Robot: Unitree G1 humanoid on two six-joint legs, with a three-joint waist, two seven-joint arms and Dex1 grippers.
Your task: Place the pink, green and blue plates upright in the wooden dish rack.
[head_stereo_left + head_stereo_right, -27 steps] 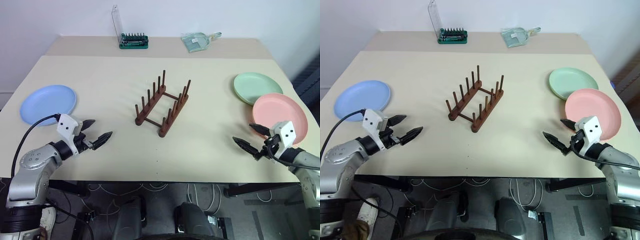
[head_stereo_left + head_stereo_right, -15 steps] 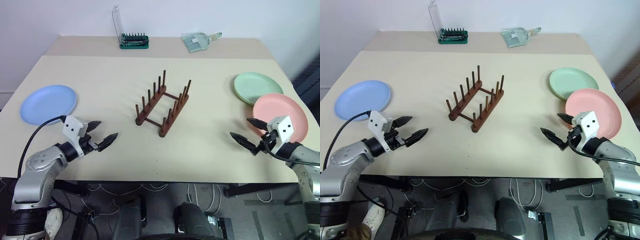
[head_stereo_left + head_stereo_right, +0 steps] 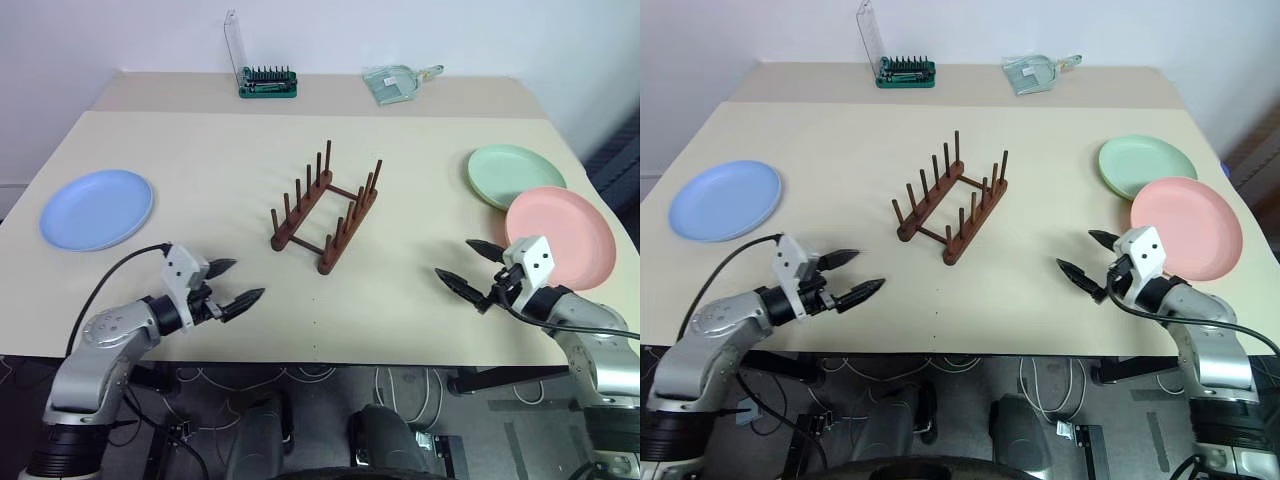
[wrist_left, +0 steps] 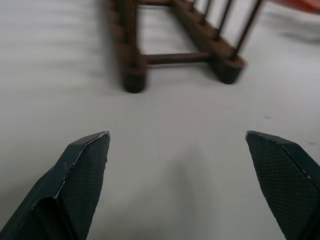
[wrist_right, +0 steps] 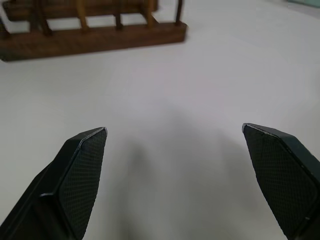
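The dark wooden dish rack (image 3: 325,212) stands empty at the middle of the table. A blue plate (image 3: 97,208) lies flat at the left. At the right a green plate (image 3: 515,176) lies flat, and a pink plate (image 3: 560,234) overlaps its near edge. My left gripper (image 3: 240,283) hovers open over the near table, left of the rack and pointing at it. My right gripper (image 3: 466,263) is open too, just left of the pink plate and turned toward the rack. The rack's near end (image 4: 177,57) shows ahead of the left fingers.
A green tool holder (image 3: 267,82) with black bits and a clear lid stands at the far edge. A pale green dustpan (image 3: 397,82) lies to its right. The near table edge runs just below both grippers.
Both arms have swung inward toward the middle: the left gripper moved right and nearer the front edge, away from the blue plate; the right gripper moved left, off the pink plate's rim.
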